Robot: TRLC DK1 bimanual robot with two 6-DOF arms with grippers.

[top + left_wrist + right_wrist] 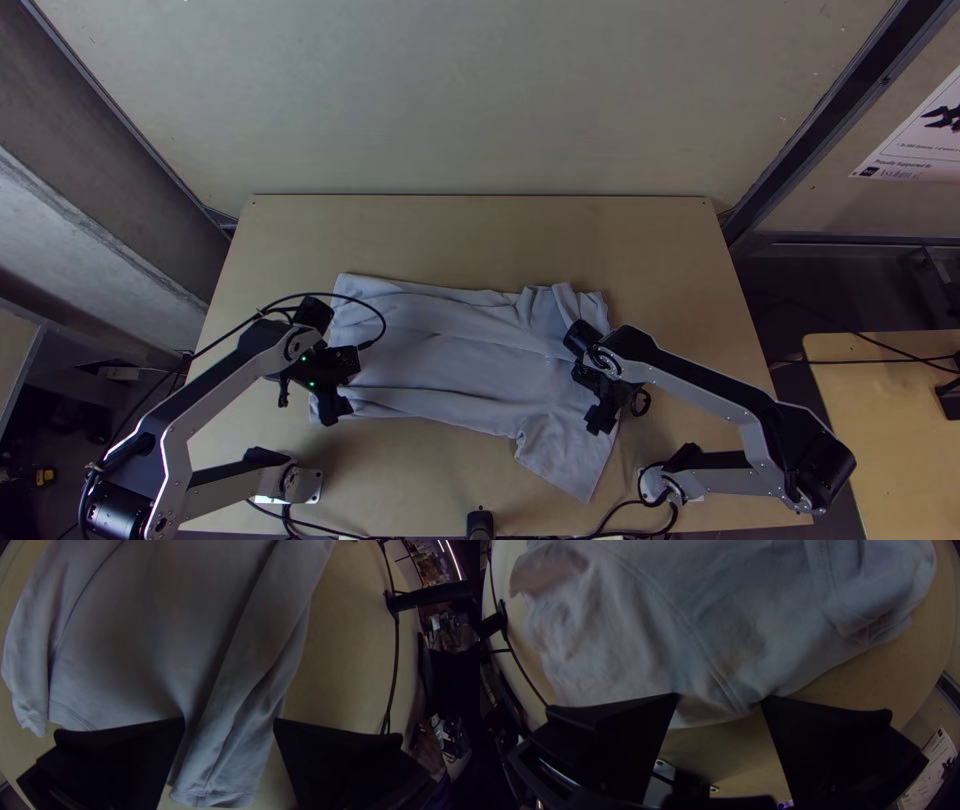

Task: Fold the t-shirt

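Kinda dim overall. Soft shadows are cast on the surface (450, 235). Both wrist views are bent fisheye-style, corners swallowed by dark, and a bright strip light (454, 560) is caught in the left one.

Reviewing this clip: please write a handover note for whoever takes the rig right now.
Left arm: black two-fingered tool open, over the hem end of the shirt.
Right arm: matching black tool open, over the collar-and-sleeve end.
Job: pale grey cloth t-shirt lies lengthwise across the light wooden table, creased; one sleeve sticks out towards the near edge.
Done: long sides look partly lapped inward; I can't tell whether deliberately.
Left: probably tuck that sleeve in, then fold the body into a compact shape.
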